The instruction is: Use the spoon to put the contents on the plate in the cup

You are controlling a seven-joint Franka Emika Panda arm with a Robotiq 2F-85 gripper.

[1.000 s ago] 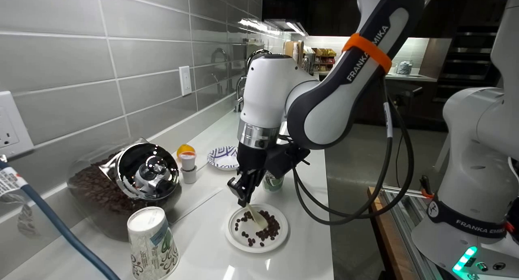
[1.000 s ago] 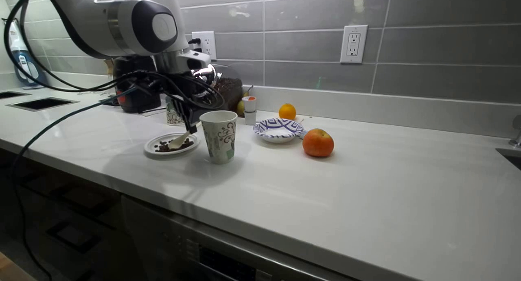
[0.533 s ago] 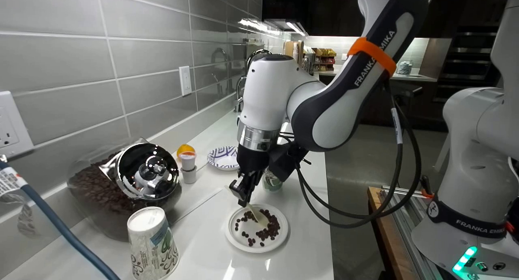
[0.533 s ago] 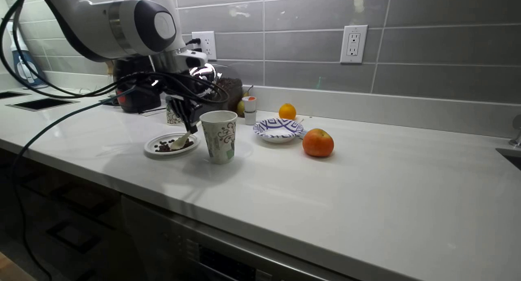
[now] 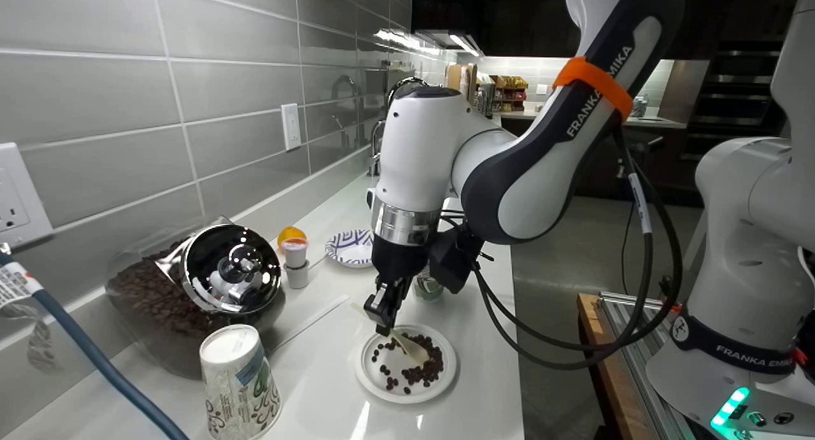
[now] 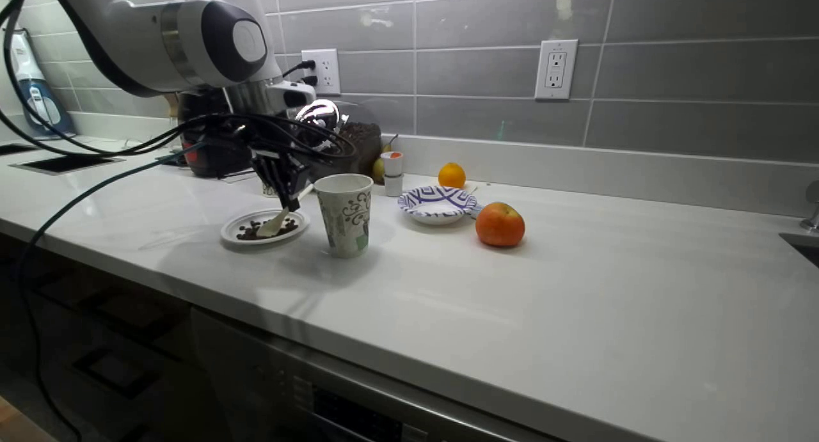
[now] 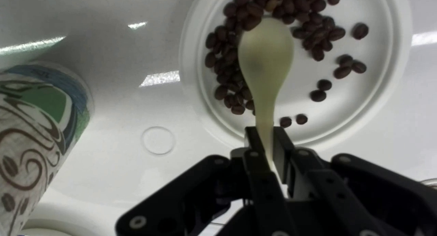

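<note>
Gripping spoon [image 7: 266, 55], plate [image 7: 351, 99] shifted, cup [image 6: 345, 215] unmoved

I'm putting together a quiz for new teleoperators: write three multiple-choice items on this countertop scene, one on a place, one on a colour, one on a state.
1. Where is the rounded end of the small pale cream spoon relative to the round flat white plate?
A) Outside its rim
B) Underneath it
C) Over it, within the rim

2. What colour is the pattern on the shallow round white dish?
A) Blue-violet
B) Yellow
C) Red

3. What state is the black two-fingered gripper in?
A) Wide open
B) Closed on the spoon
C) Shut on nothing

Right letters:
1: C; the wrist view shows it inside the rim, beside small dark brown beans.
2: A; both exterior views show blue-violet lines on its white surface.
3: B; in the wrist view, the spoon's handle runs between its closed jaws.
</note>
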